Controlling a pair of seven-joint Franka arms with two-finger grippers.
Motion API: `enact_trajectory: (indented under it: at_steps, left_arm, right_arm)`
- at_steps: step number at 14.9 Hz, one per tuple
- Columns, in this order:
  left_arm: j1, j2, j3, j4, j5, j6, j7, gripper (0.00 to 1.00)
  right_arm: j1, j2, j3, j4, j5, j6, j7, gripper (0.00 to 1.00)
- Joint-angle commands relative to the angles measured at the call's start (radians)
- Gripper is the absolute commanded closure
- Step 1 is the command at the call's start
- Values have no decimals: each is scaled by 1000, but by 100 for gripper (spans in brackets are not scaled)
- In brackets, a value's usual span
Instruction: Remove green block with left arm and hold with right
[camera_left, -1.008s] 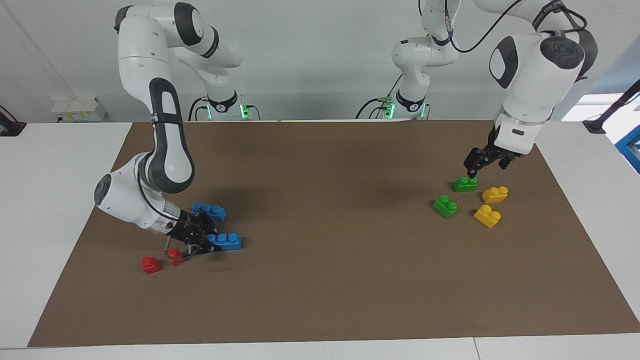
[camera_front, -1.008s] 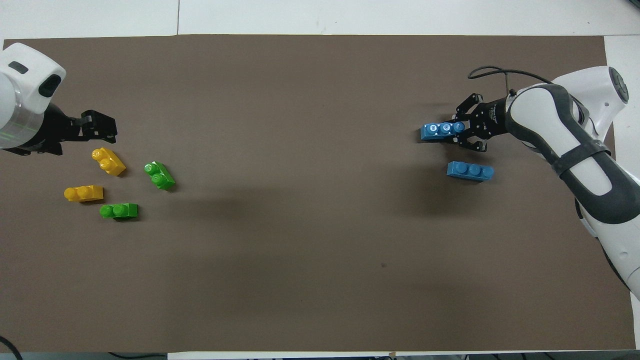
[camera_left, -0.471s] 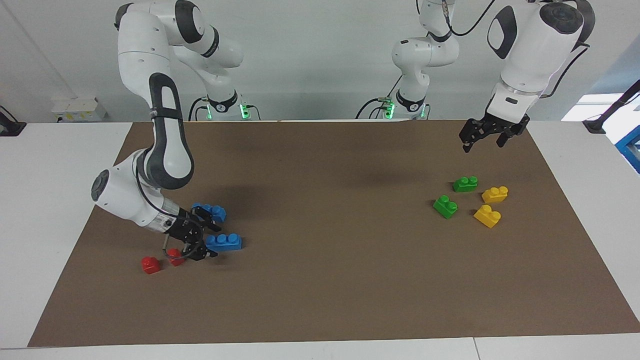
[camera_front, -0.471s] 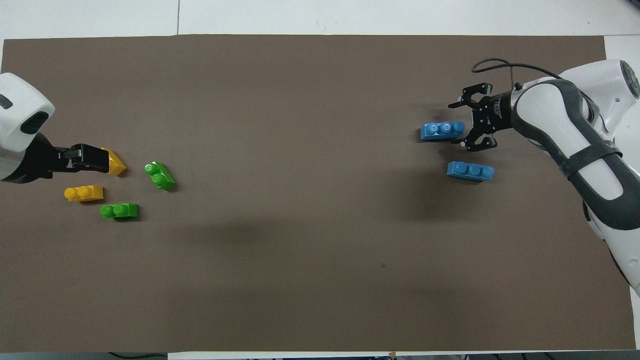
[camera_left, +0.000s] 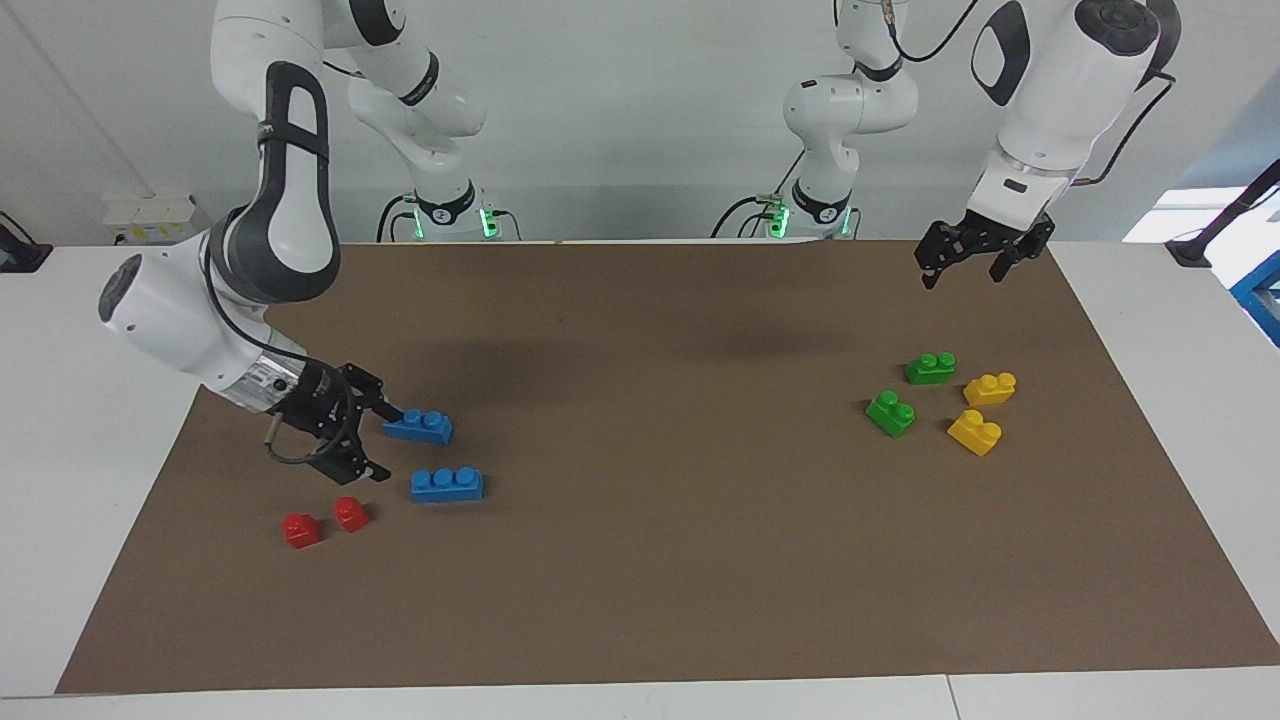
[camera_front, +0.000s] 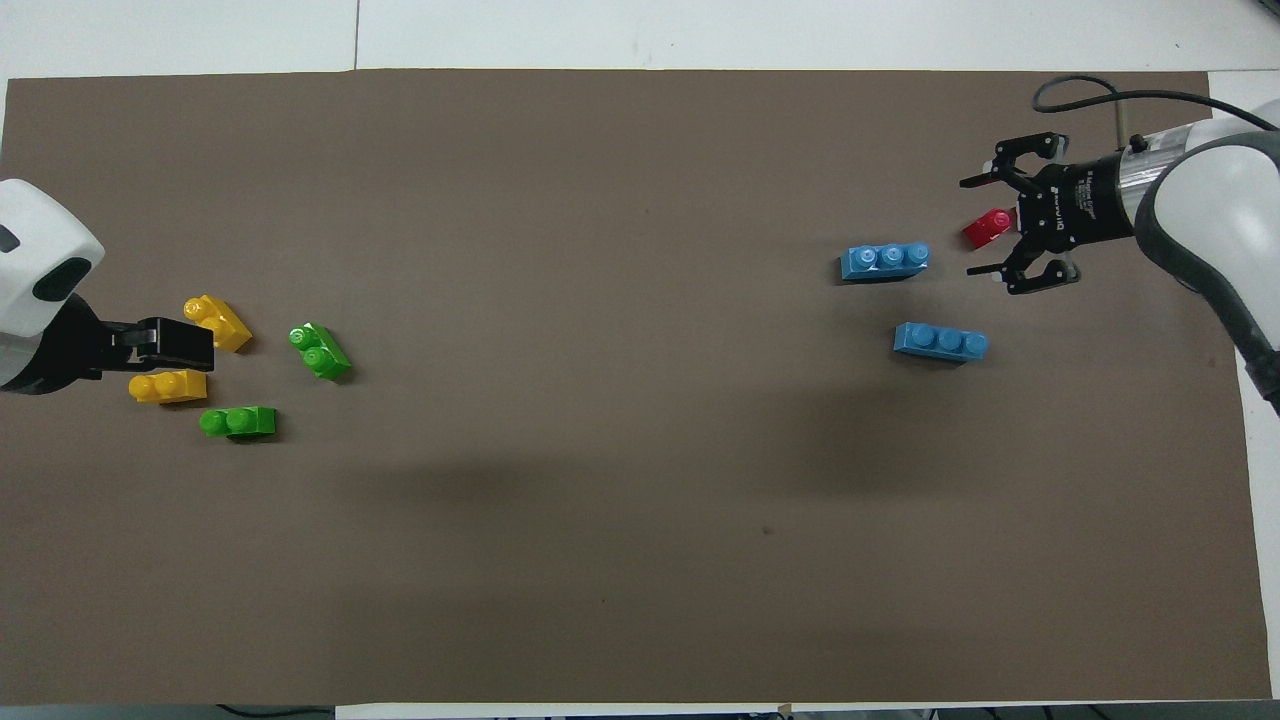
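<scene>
Over at the right arm's end of the brown mat (camera_left: 640, 600) the right gripper (camera_left: 352, 428) has let go of the blue brick (camera_left: 448, 484) it was clamped on a second ago. It has pulled back and risen off the mat, and its fingers now stand spread wide with nothing between them. That brick lies free beside a second blue brick (camera_left: 420, 426), with two small red blocks (camera_left: 325, 521) nearer the mat's edge.

At the other end, the left gripper (camera_left: 972, 262) was already well clear of the green blocks a second ago. It now hangs high over the middle of the mat's end by the left arm's base, its fingers apart and holding nothing. One green block sits flat on the mat, its twin (camera_left: 890, 412) just beside it, and two yellow bricks (camera_left: 982, 410) closer to the mat's end.

Both green blocks lie loose and separate, nothing stacked, and neither arm grips anything. To my eye the pull-apart looks finished, with both arms retreating.
</scene>
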Motion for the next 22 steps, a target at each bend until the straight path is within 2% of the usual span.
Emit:
enact_trajectory:
  at_steps: [1,9,14,19,22]
  left_arm:
    - [18,-2,-3,-10,-26,12,24,0]
    - [22,8,10,28,-93,-14,18,0]
    - [24,5,10,28,-90,-24,15,0]
    - [24,4,10,25,-83,-22,25,0]
    - [22,5,9,25,-63,-16,27,0]
  right_arm:
    - [-15,-51,9,-10,-100,-44,-132,0]
    - [-64,-160,8,-1,-309,-170,-796,0]
    - [-63,-257,9,1,-371,-262,-954,0]
    - [-35,-355,20,1,-374,-362,-1016,0]
    - [32,-360,21,45,-432,-441,-1019,0]
